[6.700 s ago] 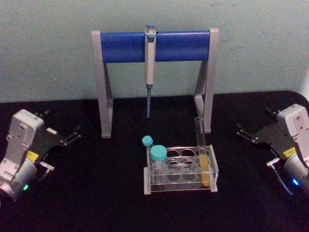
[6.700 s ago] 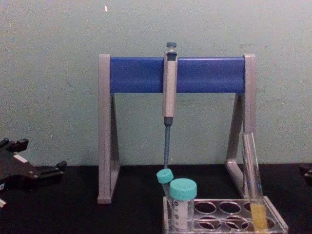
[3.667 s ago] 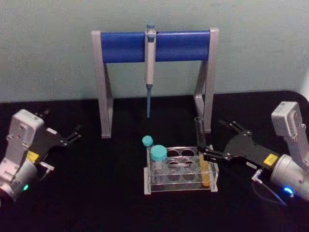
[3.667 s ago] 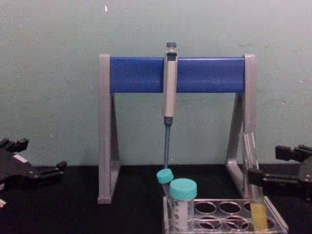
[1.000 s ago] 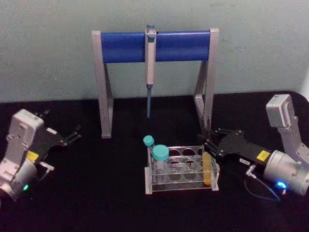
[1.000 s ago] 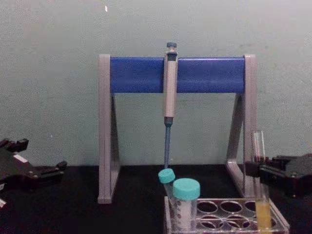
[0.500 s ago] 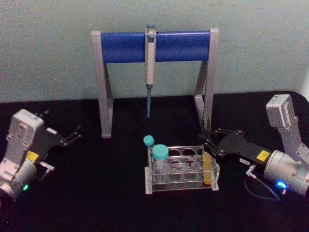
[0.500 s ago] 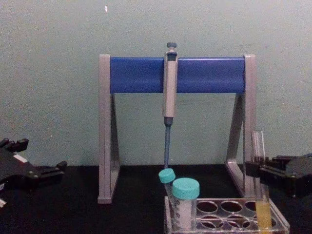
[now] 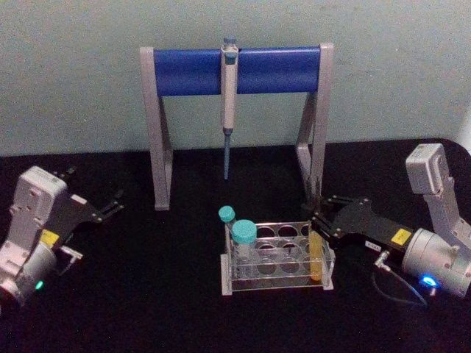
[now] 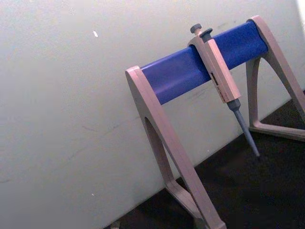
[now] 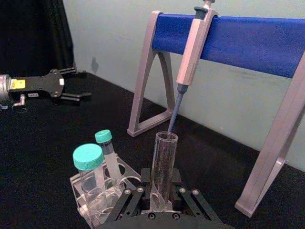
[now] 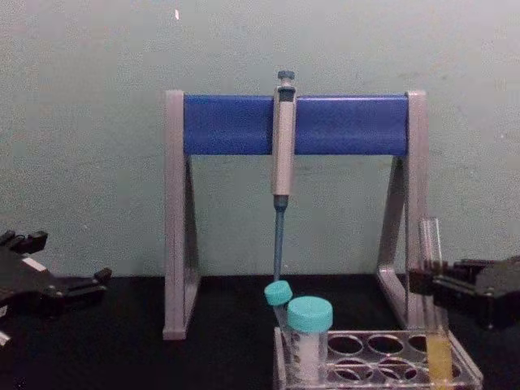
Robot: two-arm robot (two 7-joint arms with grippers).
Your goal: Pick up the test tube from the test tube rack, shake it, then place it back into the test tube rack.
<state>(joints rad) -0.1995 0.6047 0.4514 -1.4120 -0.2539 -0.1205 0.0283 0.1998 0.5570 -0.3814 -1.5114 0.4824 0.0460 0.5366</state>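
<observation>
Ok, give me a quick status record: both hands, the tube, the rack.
right hand: shut on the long clear glass test tube, low on its bare upper part
tube: upright, yellow-orange liquid in the bottom, seated in a right-end hole of the low clear plastic rack
left hand: open, parked at the table's left
stage: tube gripped, not yet lifted

Lab: pipette stand (image 9: pixel 191 71), test tube rack (image 9: pixel 269 279).

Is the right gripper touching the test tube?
Yes. In the right wrist view the test tube stands within the right gripper, and the chest view shows them overlapping; the fingers are closed on the tube. Left gripper is parked.
</observation>
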